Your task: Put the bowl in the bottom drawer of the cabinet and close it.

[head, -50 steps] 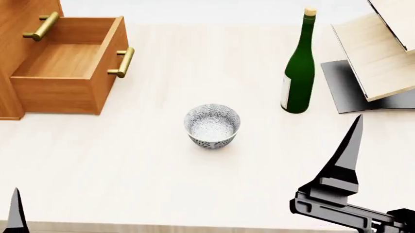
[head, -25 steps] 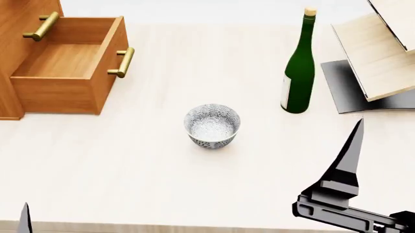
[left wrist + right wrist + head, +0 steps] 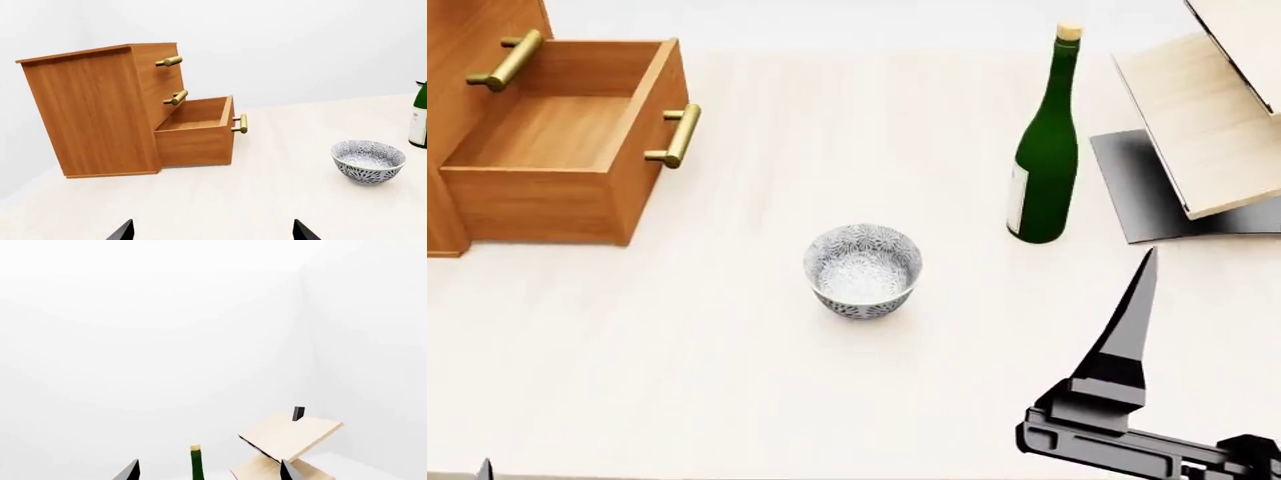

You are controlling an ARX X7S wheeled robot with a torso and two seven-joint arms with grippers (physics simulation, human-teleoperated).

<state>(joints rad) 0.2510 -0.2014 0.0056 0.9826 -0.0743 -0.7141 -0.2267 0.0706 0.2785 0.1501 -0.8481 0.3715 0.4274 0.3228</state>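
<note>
The speckled white bowl (image 3: 862,270) stands upright on the table, right of the cabinet; the left wrist view also shows the bowl (image 3: 368,161). The orange-brown cabinet (image 3: 93,110) has its bottom drawer (image 3: 197,140) pulled out and nothing shows inside it. In the head view the bottom drawer (image 3: 554,130) is at the upper left, brass handle (image 3: 677,135) facing the bowl. My left gripper (image 3: 212,232) is open, low and well short of the bowl. My right gripper (image 3: 210,471) is open and points past the bottle; one of its fingers (image 3: 1130,330) shows right of the bowl.
A tall green bottle (image 3: 1044,150) stands right of the bowl, with a pale slanted wooden rack (image 3: 1201,120) on a dark base (image 3: 1128,170) beyond it. The cabinet's two upper drawers are shut. The table's near edge runs along the bottom of the head view.
The left fingertip has sunk almost out of the head view's bottom edge. The whole scene has shifted slightly in that view. The right finger has edged a little left. The bowl has not moved on the table.
</note>
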